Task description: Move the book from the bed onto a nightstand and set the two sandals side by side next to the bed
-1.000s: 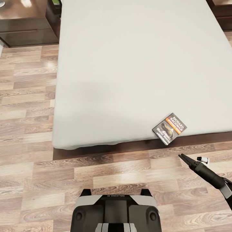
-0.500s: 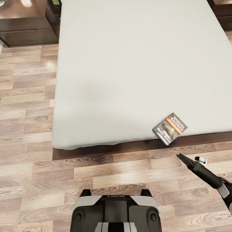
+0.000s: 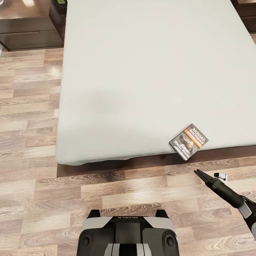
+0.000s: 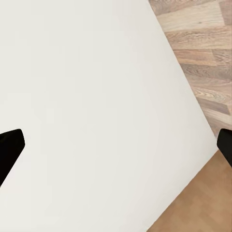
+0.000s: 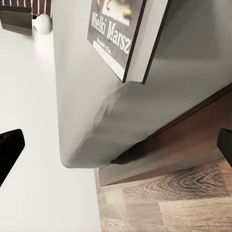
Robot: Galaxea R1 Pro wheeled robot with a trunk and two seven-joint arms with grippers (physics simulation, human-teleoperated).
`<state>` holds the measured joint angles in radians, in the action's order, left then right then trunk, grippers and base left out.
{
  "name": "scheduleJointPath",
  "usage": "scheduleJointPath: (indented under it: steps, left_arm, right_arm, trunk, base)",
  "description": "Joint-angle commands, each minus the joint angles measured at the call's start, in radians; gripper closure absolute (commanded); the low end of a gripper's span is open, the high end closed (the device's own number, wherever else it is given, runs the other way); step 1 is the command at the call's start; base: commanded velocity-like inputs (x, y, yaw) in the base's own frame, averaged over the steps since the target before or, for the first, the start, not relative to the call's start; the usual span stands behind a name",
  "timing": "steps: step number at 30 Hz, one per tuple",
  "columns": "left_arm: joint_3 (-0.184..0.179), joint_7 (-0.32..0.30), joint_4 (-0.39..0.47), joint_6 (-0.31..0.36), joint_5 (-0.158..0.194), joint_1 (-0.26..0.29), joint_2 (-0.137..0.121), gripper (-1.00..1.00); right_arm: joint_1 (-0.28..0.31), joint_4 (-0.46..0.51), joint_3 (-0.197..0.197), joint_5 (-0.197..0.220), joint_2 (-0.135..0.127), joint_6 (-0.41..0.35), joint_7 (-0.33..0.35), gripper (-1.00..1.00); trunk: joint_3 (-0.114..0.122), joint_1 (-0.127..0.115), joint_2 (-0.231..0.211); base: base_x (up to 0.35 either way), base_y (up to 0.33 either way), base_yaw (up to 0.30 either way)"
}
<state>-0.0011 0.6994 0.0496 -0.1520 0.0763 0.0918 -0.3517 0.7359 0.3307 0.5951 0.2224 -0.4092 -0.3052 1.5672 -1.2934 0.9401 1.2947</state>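
A nightstand [image 3: 25,26] is seen far left, beside the bed [image 3: 142,71]. The book [image 3: 188,141] lies flat near the mattress's foot edge (cover up). The right gripper [image 3: 197,173], fingers apart, is held just short of it; the left gripper's [image 4: 116,145] fingers are spread.

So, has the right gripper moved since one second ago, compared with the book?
Yes. The right gripper has crept a little leftward, ending more directly below the book, which stays at the bed's near edge.

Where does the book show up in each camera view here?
Head view: the book lies at the near right edge of the bed.
Left wrist view: book not in it; pale mattress.
Right wrist view: the book overhangs the mattress edge.
Shared landmark: the mattress.
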Motion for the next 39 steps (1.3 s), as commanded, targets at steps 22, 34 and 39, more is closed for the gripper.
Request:
scheduleJointPath:
  steps: [22,34,39]
  left_arm:
    - [0.000,-0.004,-0.002,-0.013,0.009,-0.001,0.000,-1.00]
    - [0.000,-0.004,-0.002,-0.012,0.010,-0.001,0.000,-1.00]
    - [0.000,-0.004,-0.002,-0.012,0.010,-0.001,0.000,-1.00]
  right_arm:
    - [0.016,-0.001,0.006,0.004,0.013,-0.018,0.004,-1.00]
    - [0.029,-0.001,0.007,0.005,0.014,-0.019,0.004,-1.00]
    - [0.033,0.000,0.010,0.005,0.013,-0.019,0.004,-1.00]
  trunk:
    - [-0.013,0.015,0.028]
    - [-0.029,0.035,0.063]
    - [-0.029,0.035,0.063]
  base:
    - [0.000,0.000,0.000]
    - [0.000,0.000,0.000]
    - [0.000,0.000,0.000]
